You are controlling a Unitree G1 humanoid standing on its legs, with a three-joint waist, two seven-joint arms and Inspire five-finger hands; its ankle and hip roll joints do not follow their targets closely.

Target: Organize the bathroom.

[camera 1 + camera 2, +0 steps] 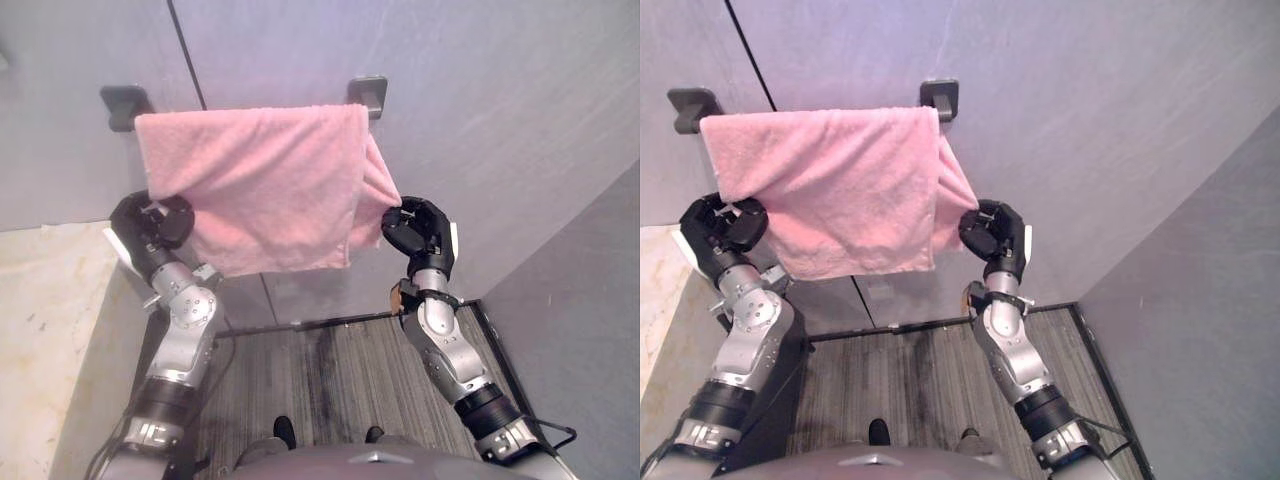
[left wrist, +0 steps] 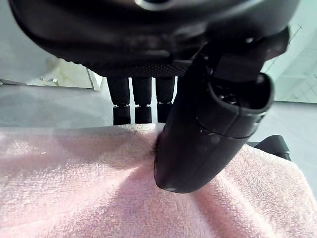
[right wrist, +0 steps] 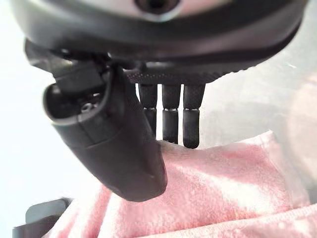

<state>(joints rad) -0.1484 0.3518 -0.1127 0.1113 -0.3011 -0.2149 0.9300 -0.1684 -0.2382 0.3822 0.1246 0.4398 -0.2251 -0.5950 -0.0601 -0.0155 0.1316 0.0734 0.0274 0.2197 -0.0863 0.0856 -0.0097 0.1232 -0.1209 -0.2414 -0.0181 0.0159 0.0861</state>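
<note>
A pink towel (image 1: 260, 185) hangs folded over a wall rail between two dark brackets (image 1: 125, 103) (image 1: 368, 93). Its right part bunches in a second layer behind the front sheet. My left hand (image 1: 150, 225) is at the towel's left edge, below the rail. In the left wrist view its thumb (image 2: 208, 134) presses onto the pink towel (image 2: 99, 198), with the fingers (image 2: 142, 106) behind the cloth. My right hand (image 1: 418, 228) pinches the bunched right edge. There the thumb (image 3: 119, 148) lies on the pink towel (image 3: 223, 188) and the fingers (image 3: 171, 119) reach over it.
The rail is fixed to grey wall panels (image 1: 480, 120). A grey partition (image 1: 590, 330) closes the right side. Below lies a dark striped floor mat (image 1: 330, 370), with a pale counter top to the left.
</note>
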